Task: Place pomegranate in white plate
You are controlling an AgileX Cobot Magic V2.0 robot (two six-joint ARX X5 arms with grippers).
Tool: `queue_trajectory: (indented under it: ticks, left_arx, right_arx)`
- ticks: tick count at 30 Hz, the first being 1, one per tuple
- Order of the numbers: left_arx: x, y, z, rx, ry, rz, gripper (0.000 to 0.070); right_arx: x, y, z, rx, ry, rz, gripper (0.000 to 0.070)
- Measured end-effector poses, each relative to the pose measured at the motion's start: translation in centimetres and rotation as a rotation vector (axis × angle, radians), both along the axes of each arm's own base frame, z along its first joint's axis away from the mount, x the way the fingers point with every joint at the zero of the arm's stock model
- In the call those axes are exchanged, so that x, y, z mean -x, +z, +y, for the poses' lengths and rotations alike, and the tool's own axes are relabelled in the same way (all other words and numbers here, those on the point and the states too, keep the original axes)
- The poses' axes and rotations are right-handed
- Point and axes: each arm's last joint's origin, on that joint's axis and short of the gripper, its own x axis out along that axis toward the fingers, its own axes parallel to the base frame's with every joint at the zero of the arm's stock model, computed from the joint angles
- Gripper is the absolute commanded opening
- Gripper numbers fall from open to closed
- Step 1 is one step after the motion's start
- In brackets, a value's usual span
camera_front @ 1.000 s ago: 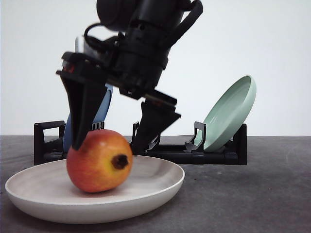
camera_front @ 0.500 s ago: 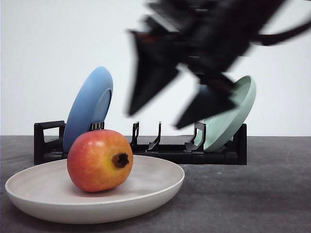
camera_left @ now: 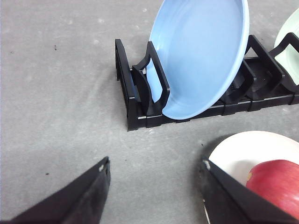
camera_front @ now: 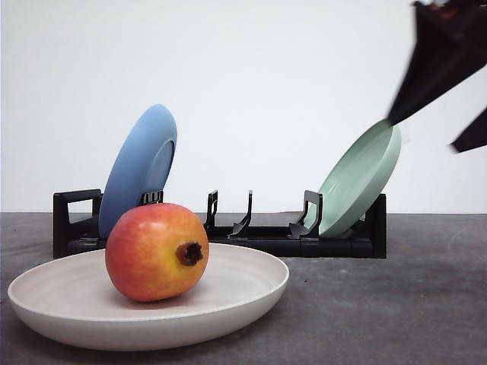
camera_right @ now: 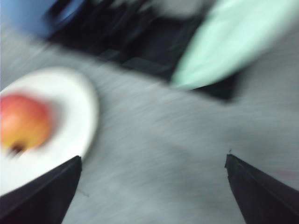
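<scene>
Three plates were in front of you on the grey tabletop (camera_front: 426,304). Largest was the white plate (camera_front: 251,293), lying flat near the front edge toward the left corner, and the pomegranate (camera_front: 156,251) sat inside it near its middle, its dark crown nub turned forward and to the right. Nothing gripped the fruit.

Behind it, across the middle of the tabletop, you had the black dish rack (camera_front: 266,239). The blue plate (camera_front: 141,163) stood on edge in its left end slot, leaning right, and the pale green plate (camera_front: 365,175) stood in the right end, also leaning right. The slots between them held nothing.

Your right gripper (camera_front: 449,99) was high at the upper right of the front view, blurred, well apart from the fruit and above the green plate's rim. In the right wrist view its fingers (camera_right: 42,196) were spread wide with bare tabletop between them, and the whole picture was smeared.

Your left gripper (camera_left: 154,196) had its jaws wide apart too, holding nothing; one fingertip (camera_left: 88,191) hung over grey tabletop, the other overlapped the rim of the white plate (camera_left: 243,149) just beside the pomegranate (camera_left: 275,182), and you could not tell whether it touched
</scene>
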Motion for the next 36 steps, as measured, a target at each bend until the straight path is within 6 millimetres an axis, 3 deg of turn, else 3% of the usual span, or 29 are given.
queue_trajectory:
  ticks: [8,9,12,13,36]
  left_arx:
    - [0.0,0.0,0.0,0.000,0.000,0.000,0.0350]
    - [0.0,0.0,0.0,0.000,0.000,0.000,0.0337]
    - [0.0,0.0,0.0,-0.004,-0.002,-0.001,0.0045]
    - [0.0,0.0,0.0,-0.004,-0.002,-0.001,0.0013]
    - [0.0,0.0,0.0,-0.004,-0.003,-0.002,0.0000]
  right_arx:
    - [-0.3,0.2,-1.5,-0.009,-0.071,-0.010,0.0599]
    - [-0.3,0.2,-1.5,-0.009,-0.070,-0.010,0.0552]
    - [-0.3,0.2,-1.5,-0.008,-0.069,-0.010,0.0039]
    - [-0.3,0.2,-1.5,-0.006,-0.067,-0.011,0.0010]
    - [-0.3,0.2,-1.5,0.013,-0.055,-0.027,0.0017]
